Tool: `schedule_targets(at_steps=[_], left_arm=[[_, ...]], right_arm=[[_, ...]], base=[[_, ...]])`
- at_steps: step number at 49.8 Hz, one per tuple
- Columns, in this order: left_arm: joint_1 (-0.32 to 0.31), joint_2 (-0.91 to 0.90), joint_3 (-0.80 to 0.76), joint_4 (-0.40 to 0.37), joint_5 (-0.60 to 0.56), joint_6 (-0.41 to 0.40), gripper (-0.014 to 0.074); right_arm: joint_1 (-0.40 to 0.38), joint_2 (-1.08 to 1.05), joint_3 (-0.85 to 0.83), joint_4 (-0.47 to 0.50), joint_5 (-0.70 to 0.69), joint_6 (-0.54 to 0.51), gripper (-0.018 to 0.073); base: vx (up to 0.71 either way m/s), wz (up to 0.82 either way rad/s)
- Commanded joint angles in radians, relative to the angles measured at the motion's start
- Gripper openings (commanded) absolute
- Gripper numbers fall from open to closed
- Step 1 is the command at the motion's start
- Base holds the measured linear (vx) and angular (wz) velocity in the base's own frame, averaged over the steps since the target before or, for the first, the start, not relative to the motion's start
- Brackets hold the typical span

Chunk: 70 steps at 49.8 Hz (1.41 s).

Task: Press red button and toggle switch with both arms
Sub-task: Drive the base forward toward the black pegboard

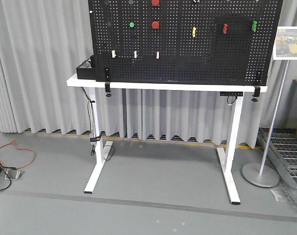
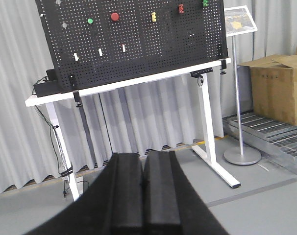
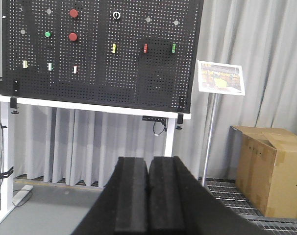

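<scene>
Two claws, both mine, sit low in their wrist views and well back from the board. My left claw (image 2: 143, 196) has its pads pressed flat together with nothing between them, and my right claw (image 3: 148, 196) is closed the same way, also holding nothing. Far ahead, a black pegboard (image 1: 187, 58) stands upright on a white counter (image 1: 163, 86). The red button (image 1: 155, 24) sits on the board's left half, with a second red button (image 1: 155, 2) straight above it at the top edge of the front view and a green button (image 1: 132, 24) just to its left. Below them runs a row of three white toggle switches (image 1: 135, 54). Further right, a yellow switch (image 1: 194, 32), a red switch (image 1: 225, 28) and a green switch (image 1: 254, 25) line up. Neither claw touches any of them. A sign (image 3: 220, 77) on a pole stands right of the counter, a cardboard box (image 3: 273, 171) rests on the floor further right, and a grey curtain (image 1: 40, 73) hangs behind everything.
</scene>
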Motion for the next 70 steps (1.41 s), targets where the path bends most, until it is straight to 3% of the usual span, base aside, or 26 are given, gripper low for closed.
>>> schedule_targets(at_steps=[1,70], left_arm=[[-0.001,-0.016,0.026,-0.006,-0.083,-0.011,0.0002],[-0.002,-0.016,0.026,-0.006,-0.083,-0.011,0.0002]], right_arm=[[-0.008,-0.017,0.009,-0.003,-0.086,-0.009,-0.0003],[-0.008,-0.017,0.009,-0.003,-0.088,-0.009,-0.0003]], base=[[0.00,0.00],[0.05,-0.03]])
